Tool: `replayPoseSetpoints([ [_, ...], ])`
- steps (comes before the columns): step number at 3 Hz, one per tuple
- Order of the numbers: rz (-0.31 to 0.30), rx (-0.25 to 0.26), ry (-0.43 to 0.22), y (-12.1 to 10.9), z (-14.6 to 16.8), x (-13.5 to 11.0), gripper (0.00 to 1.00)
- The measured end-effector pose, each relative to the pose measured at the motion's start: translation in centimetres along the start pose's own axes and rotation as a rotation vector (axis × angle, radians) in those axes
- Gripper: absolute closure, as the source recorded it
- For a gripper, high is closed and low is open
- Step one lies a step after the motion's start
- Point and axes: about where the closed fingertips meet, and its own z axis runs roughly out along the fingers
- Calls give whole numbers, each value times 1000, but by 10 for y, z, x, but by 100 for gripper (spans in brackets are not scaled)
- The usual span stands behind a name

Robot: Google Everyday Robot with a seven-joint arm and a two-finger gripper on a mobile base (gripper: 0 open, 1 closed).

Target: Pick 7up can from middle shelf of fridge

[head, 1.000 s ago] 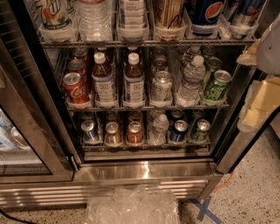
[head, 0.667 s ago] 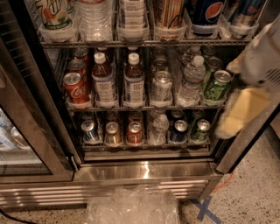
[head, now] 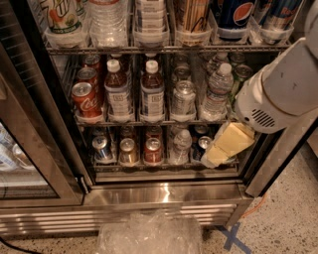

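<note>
Looking into the tall dark-framed glass-door drinks fridge [head: 44, 124], you have the silver-grey aluminium 7up can [head: 183, 95] standing upright on the thin chrome wire middle shelf [head: 164, 122], a little right of the shelf's centre and at its front edge. To the can's left stand two brown white-capped bottles [head: 151, 92], and near the shelf's left edge a red Coca-Cola can [head: 85, 99]. Just beside it on the right is a clear plastic water bottle [head: 216, 94].

Your pale yellow gripper [head: 216, 155] hangs from the end of the white robot arm [head: 283, 84], which comes in from the right edge of the view and covers the shelf's right end. The gripper sits lower than the 7up can, in front of the right end of the bottom rack of small cans [head: 128, 151]. It is tilted down and to the left and is well apart from the 7up can. It is spread wide open (though it reads as one pale block from this side).

Above, the top rack carries a big blue Pepsi container [head: 233, 15]. On the floor before the fridge's stainless-steel base lies a heap of crumpled clear plastic [head: 149, 235], with a blue tape cross [head: 232, 238] near its right edge.
</note>
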Motion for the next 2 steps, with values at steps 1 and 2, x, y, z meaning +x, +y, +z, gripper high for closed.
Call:
replayPoseSetpoints([
  [1,0,0,0,0,0,0,0],
  [2,103,5,-58,12,14,-8,0],
])
